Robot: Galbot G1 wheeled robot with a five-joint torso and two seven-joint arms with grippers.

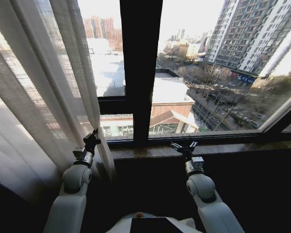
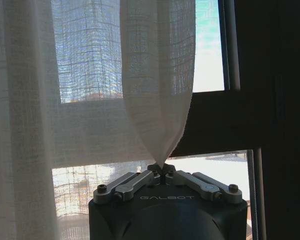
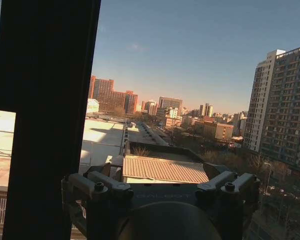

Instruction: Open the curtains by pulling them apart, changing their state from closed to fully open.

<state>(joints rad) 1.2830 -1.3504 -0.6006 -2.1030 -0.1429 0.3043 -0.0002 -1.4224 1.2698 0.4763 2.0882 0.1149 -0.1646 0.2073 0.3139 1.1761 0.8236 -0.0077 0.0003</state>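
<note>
Curtains: the left sheer panel [image 1: 43, 92] rises above the left pincer [image 1: 92, 138], whose closed fingers pinch its edge, the pull apparently underway. Judged next: drawing it further outward. Right pincer [image 1: 184, 144] waits open near the windowsill [image 1: 242, 145].

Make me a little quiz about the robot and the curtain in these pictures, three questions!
1. True or false: the left gripper is pinching the sheer curtain.
2. Are the right gripper fingers open or shut?
3. On which side of the dark window frame bar does the curtain hang in the head view: A) the robot's left, B) the robot's right?

Key: 1 true, its fingers are closed on the fabric's edge. 2 open, holding nothing, near the window sill. 3 A.
</note>
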